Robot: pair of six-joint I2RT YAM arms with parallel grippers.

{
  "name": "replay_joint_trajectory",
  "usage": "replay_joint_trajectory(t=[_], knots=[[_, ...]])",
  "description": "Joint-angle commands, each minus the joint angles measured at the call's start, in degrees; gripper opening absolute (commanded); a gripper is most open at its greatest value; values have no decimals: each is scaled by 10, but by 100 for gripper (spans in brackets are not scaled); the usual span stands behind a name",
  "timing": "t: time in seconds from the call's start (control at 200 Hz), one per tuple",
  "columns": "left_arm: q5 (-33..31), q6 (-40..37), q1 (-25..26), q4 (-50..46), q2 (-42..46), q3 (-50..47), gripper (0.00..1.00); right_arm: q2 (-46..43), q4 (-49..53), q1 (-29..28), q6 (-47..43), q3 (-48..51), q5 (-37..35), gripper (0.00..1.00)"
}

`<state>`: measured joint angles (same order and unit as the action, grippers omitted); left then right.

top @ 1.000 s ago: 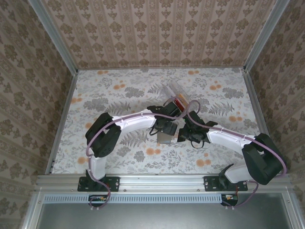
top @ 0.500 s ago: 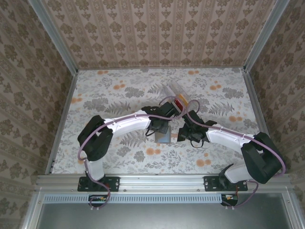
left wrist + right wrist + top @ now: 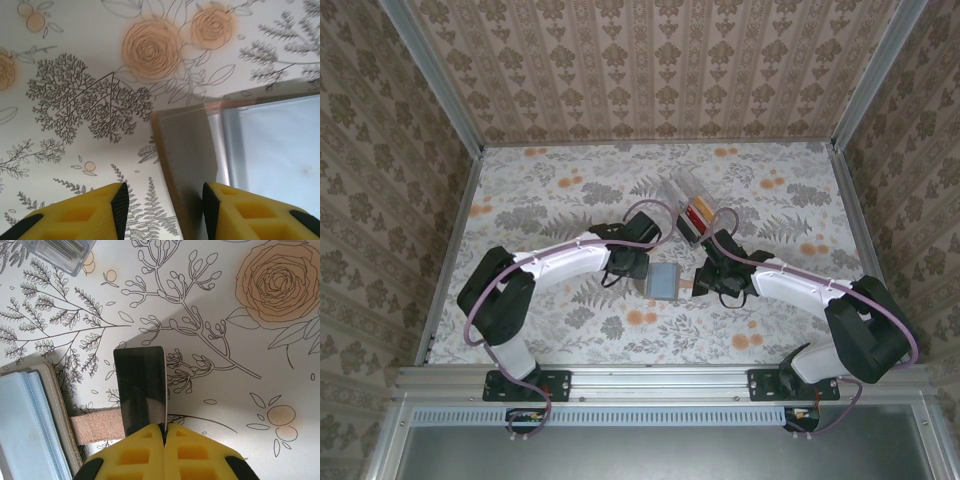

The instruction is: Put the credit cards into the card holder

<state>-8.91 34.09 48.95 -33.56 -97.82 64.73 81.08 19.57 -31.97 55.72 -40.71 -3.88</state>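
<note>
Card (image 3: 140, 385), black, tight in right tool (image 3: 164, 428) in wrist view; left tool (image 3: 161, 192) agape at card holder (image 3: 186, 147).

Pretty standard-looking rig: white-tubed left arm (image 3: 565, 262) and right arm (image 3: 800, 287), chunky black joints, thin pinkish-purple cable (image 3: 642, 204) looping along each. Left gripper (image 3: 165, 196) and right gripper (image 3: 164, 430) have blocky yellow plastic fingers (image 3: 75, 215).

The near end of the black card (image 3: 140, 385) is hidden inside the closed right gripper (image 3: 164, 432). To that gripper's left, the card holder (image 3: 25, 425) is cut off by the left and bottom edges. Ahead and to its left, the clear box (image 3: 60, 252) is cut by the top edge. To the right of the left gripper (image 3: 162, 200), the holder is again cut off, and its near corner is hidden behind the gripper. From above, the cards (image 3: 695, 215) in the box cannot be counted.
</note>
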Motion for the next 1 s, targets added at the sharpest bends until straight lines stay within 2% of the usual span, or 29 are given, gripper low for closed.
replay_joint_trajectory(t=[0.0,0.11,0.2,0.35,0.56,0.995], knots=[[23,8,-10,19,21,-15,46,17,63,5,-9,-2,-24,0],[38,6,-16,40,28,-29,37,18,63,5,-11,-5,-22,0],[56,3,-22,63,38,-43,24,17,63,5,-12,-7,-19,0],[117,0,-32,126,52,-76,13,1,59,6,-22,-13,-6,0],[190,52,-32,216,49,-121,12,-57,54,6,-47,-26,10,0],[185,104,-25,257,54,-145,12,-87,-6,2,-64,-8,63,0]])
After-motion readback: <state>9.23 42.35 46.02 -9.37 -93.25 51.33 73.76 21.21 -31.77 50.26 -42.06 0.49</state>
